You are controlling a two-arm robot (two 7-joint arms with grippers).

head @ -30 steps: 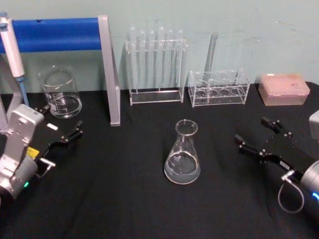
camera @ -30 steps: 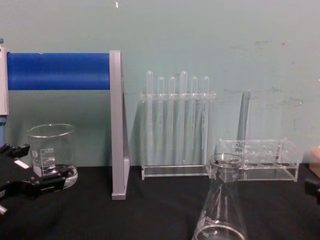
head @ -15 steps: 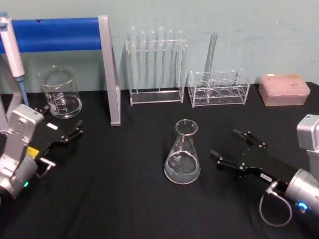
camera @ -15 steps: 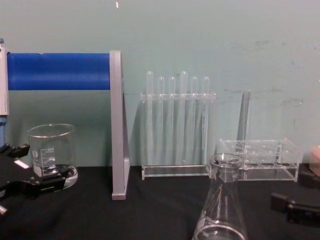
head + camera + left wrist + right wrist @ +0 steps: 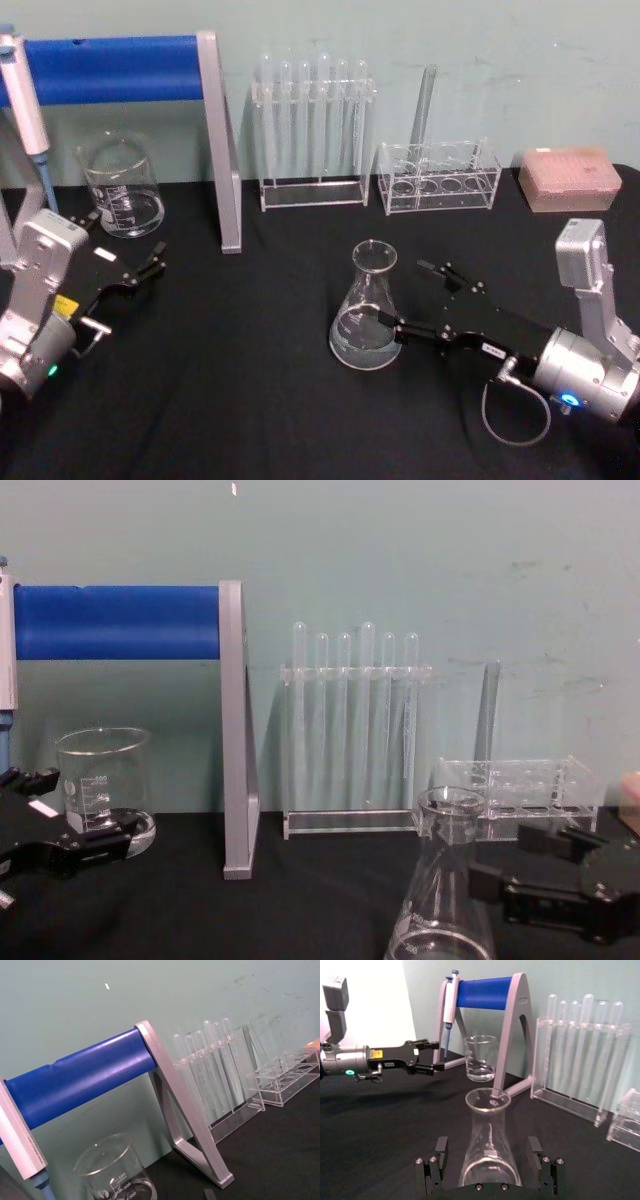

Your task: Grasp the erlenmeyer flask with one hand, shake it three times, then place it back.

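Since half a second ago our right pincer point(image 5: 402, 292) has advanced over the black surface point(image 5: 250, 400) toward the erlenmeyer flask point(image 5: 366, 318), and now its fingers point(image 5: 440, 1151) are still short of the lower cone. They are spread, and in the right wrist view we see a small gap between each finger and the glass, so nothing is pinched yet. The flask has not moved; it stands upright ahead of these fingers.

For the task this means, as we judge it, that the approach is still under way and the closing comes after it, before any lifting or shaking. The glass is smooth and the cone slopes, so we expect that a low hold could slide if the squeeze is weak.

Our left pincer point(image 5: 152, 262) is parked well apart from the right one, beyond the flask, with its fingers also spread and holding nothing; the beaker point(image 5: 122, 188) is near it.

The surface is flat, dark and matte. Past the right pincer's fingertips stand a test tube rack point(image 5: 312, 130), a low rack point(image 5: 438, 180) and a pink box point(image 5: 569, 178); behind the left pincer is a stand with a blue bar point(image 5: 120, 68) and a pipette point(image 5: 22, 95). Behind all is a pale green wall point(image 5: 520, 70)
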